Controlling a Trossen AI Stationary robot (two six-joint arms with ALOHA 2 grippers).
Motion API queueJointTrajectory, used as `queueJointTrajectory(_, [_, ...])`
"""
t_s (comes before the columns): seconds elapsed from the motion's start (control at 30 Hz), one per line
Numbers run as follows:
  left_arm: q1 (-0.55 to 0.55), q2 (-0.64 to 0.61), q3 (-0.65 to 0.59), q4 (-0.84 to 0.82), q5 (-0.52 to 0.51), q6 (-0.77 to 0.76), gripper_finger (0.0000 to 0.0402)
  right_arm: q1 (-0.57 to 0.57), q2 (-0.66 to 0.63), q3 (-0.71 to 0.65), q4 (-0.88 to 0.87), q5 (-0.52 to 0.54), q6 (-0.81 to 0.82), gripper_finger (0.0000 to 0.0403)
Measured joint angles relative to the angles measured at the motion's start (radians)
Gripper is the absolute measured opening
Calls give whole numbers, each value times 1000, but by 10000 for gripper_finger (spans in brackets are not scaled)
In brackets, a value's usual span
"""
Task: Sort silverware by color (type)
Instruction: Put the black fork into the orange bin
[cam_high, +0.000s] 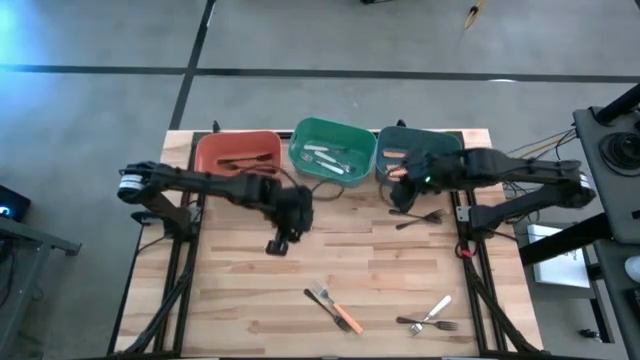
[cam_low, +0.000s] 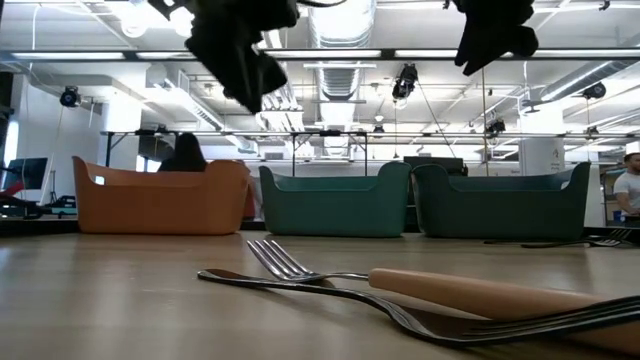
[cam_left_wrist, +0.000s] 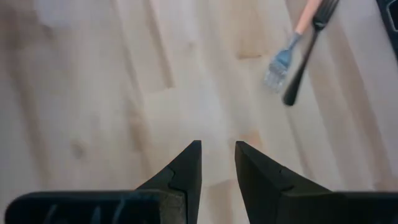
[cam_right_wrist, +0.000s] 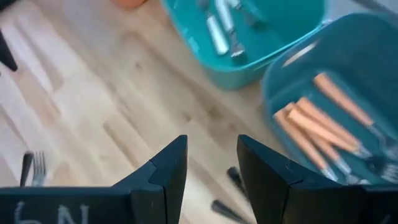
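Wooden slats make up the table (cam_high: 240, 290), with three bins along its far edge: the orange bin (cam_high: 237, 151), the green bin (cam_high: 333, 147) with white forks in it, and the teal bin (cam_high: 415, 150) with orange forks in it.

Forks are still loose on the table. An orange fork (cam_high: 340, 312) crossed by a black fork (cam_high: 322, 306) lies near the front middle, their long axes running diagonally. A white fork (cam_high: 432, 313) crossed with another dark one sits front right. Black forks (cam_high: 415, 217) lie just in front of the teal bin.

The left gripper (cam_high: 285, 235) hangs above mid-table, fingers (cam_left_wrist: 189, 171) slightly apart and holding nothing. Its wrist view shows the orange and black pair ahead of the fingertips and off to one side, well apart from them. That pair is nearer this arm than the other, so I judge it the likely next target, and the wrist would need to turn to close across a handle.

The right gripper (cam_high: 412, 170) hovers over the teal bin's front edge, its arm reaching in from the right, fingers (cam_right_wrist: 168, 168) open and empty.
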Motion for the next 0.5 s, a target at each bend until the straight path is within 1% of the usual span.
queueJointTrajectory(0.07, [-32, 0, -57, 72, 16, -58, 79, 42, 37, -1, 0, 0, 9, 132])
queueJointTrajectory(0.27, [-134, 0, -205, 299, 17, -271, 79, 158, 141, -1, 0, -1, 31, 132])
queueJointTrajectory(0.4, [-221, 7, -245, 421, 17, -409, 79, 227, 182, -1, 0, -20, 41, 132])
queueJointTrajectory(0.5, [-288, 31, -245, 516, 16, -457, 79, 281, 200, -1, -1, -34, 50, 132])
